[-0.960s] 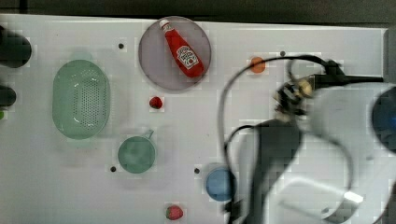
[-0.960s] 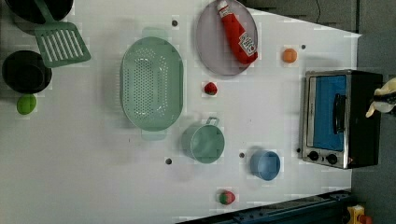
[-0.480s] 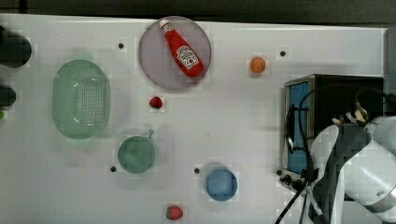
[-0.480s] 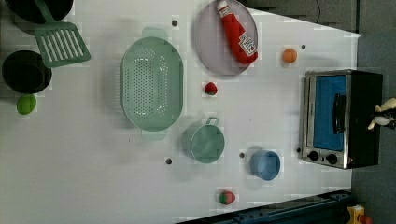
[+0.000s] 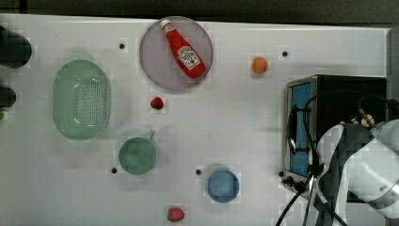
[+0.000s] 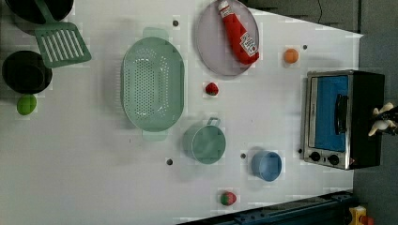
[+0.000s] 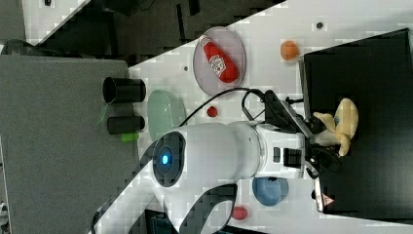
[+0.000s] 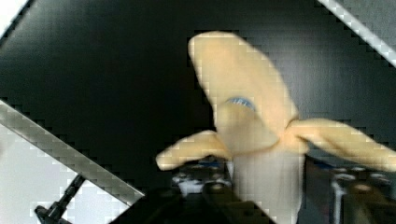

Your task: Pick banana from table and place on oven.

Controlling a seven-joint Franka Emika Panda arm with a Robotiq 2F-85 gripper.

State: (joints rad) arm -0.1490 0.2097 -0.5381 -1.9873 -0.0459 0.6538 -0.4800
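The banana (image 7: 343, 126) sits over the black top of the oven (image 7: 370, 73), near the edge that faces the arm in the right view, with its peel strips splayed. The claw (image 7: 319, 131) is right beside it, at the peel end. Whether the fingers grip the peel or have let go, I cannot tell; the wrist view puts the banana (image 8: 254, 126) close in front of the claw with the oven's dark top behind it.

Judging from this, the placing step is nearly finished. The risks are plain. If a peel strip catches on a finger as the arm pulls back, the banana could be dragged off the edge onto the table (image 5: 244, 127). If it is not yet resting flat, it may roll or tip once released. The dangling cable (image 7: 229, 100) could also brush it.
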